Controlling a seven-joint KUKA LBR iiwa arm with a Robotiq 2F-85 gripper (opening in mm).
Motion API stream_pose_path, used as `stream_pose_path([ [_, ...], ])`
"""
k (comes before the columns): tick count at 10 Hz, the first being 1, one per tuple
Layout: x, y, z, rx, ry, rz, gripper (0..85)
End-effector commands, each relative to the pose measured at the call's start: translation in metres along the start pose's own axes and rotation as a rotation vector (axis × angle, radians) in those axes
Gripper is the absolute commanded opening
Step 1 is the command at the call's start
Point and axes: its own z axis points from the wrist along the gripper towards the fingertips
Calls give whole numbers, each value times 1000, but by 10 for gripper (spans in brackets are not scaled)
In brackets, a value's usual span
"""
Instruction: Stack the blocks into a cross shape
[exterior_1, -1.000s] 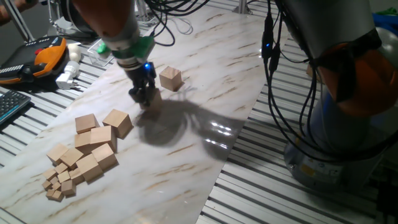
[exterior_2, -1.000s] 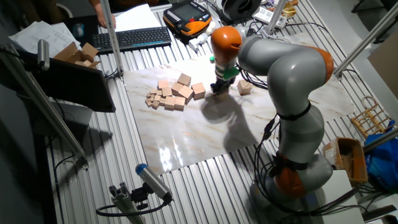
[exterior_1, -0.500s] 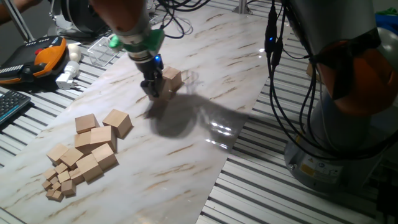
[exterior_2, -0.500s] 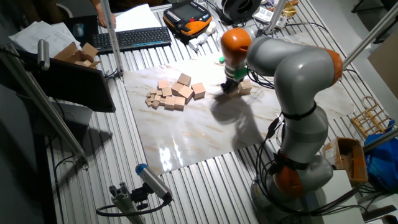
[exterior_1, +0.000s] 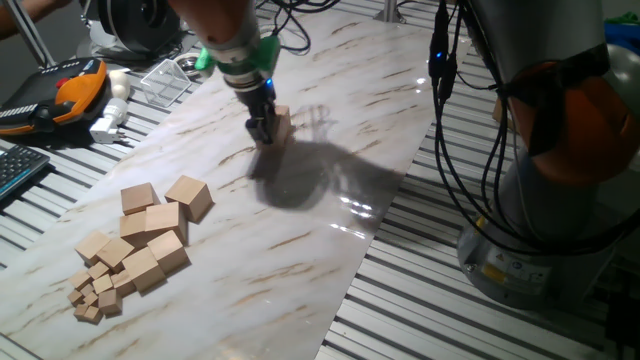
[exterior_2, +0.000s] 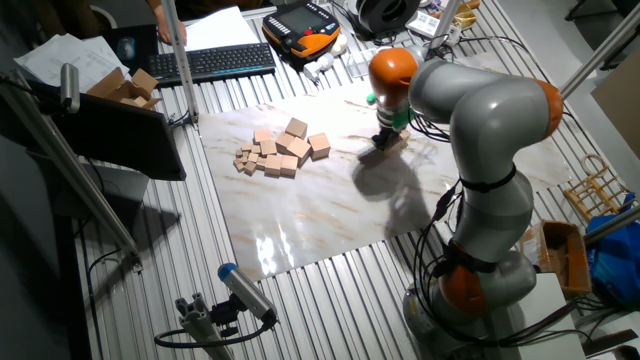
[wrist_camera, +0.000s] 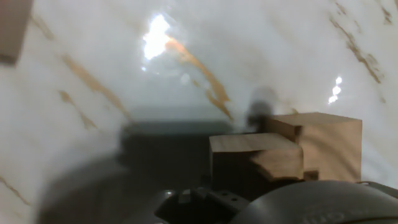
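My gripper (exterior_1: 265, 128) stands low over the marble board at its far side, shut on a tan wooden block (wrist_camera: 255, 158). A second, lone block (exterior_1: 281, 124) sits right beside it; in the hand view this block (wrist_camera: 326, 143) is just behind and right of the held one. I cannot tell if the two touch. In the other fixed view the gripper (exterior_2: 384, 140) hides most of the lone block (exterior_2: 397, 143). Several more large blocks (exterior_1: 190, 196) lie in a loose pile at the near left (exterior_2: 283, 148).
Tiny wooden cubes (exterior_1: 92, 298) lie at the pile's near end. An orange pendant (exterior_1: 72, 88), a white plug (exterior_1: 108, 122) and a clear box (exterior_1: 165, 75) sit off the board's far left. A keyboard (exterior_2: 215, 62) lies at the left edge. The robot base (exterior_1: 545, 220) stands right.
My gripper has moved with the held block from near the pile, away to the far right, up to the lone block. The pile has not moved.
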Motion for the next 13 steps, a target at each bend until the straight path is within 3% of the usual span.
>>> stream_pose_path([
  [1, 7, -20, 5, 14, 2, -12, 0],
  [2, 7, -20, 5, 44, 3, -41, 0],
  [5, 7, -21, 3, 64, -3, -46, 0],
  [7, 0, -20, 5, 39, -13, -66, 0],
  [9, -3, -19, 9, 48, -28, -80, 0],
  [12, -4, -19, 11, 36, -37, -82, 0],
  [13, -4, -19, 11, 35, -42, -77, 170],
])
